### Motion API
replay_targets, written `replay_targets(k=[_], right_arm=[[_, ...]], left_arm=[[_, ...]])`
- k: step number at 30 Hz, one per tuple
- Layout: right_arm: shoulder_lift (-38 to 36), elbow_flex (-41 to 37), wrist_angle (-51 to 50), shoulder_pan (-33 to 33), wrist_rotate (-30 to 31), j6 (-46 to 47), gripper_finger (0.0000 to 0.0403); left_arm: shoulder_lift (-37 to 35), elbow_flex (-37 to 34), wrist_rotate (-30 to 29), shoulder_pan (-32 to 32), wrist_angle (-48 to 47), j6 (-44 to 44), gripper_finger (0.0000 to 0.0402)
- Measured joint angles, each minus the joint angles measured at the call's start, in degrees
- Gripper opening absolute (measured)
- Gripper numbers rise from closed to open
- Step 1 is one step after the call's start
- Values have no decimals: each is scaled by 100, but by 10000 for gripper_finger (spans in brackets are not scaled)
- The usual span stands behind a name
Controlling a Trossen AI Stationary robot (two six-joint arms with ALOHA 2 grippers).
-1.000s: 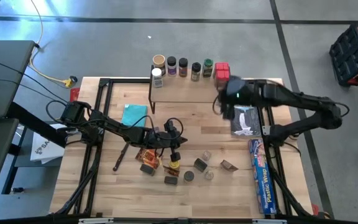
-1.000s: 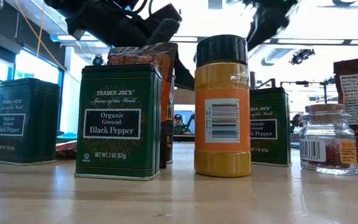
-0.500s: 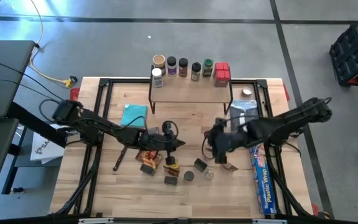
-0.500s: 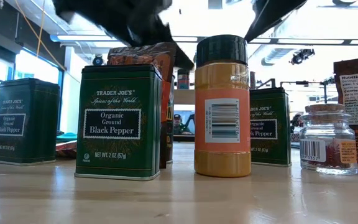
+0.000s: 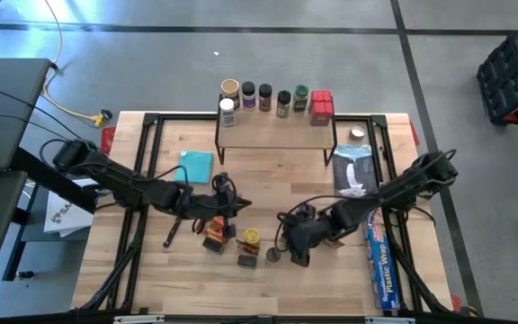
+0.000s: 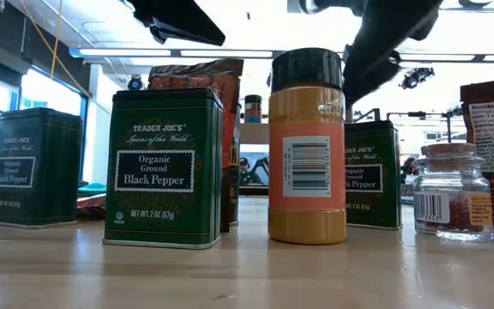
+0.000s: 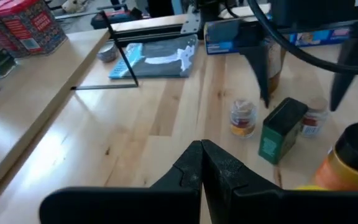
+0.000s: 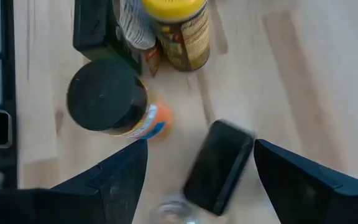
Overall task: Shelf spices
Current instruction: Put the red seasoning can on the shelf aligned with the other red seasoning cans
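Right gripper (image 5: 297,245): fingers spread wide, empty, hovering nearest.
Dark tin (image 8: 219,165): between the fingers, long axis 1-to-7 o'clock.
Left gripper (image 7: 202,163): closed, empty, at 9 o'clock.

Overhead cam straight down, low cam tabletop-level, wrist cams close

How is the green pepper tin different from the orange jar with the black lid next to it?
The green pepper tin is boxy with flat sides; the orange jar is round. The tin is dark green with white writing; the jar is orange with a black ribbed lid and a barcode. In the low view the jar reaches higher than the tin. Both stand upright on the wooden table.
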Motion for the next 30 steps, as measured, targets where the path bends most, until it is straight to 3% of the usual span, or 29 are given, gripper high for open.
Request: replay_targets(k=[5,11,17,20,30], right_arm=[[152,0,154,333,407,810,288],[95,2,159,567,1245,1248,288],[91,2,232,685,1670,1474,288],[91,121,292,686,1806,1323,288],[83,1292,-116,570,2427,84,288]], left_arm=[[40,-4,-59,-149,-208,-184,0],[-68,-4,-771,-564,-662,-560,0],[-116,-4,-632,-680,-2016,-2207,3],[-118,-4,-300,-419,-2937,-3022,18],[0,-7,-86,-108,-5039,-4507,66]])
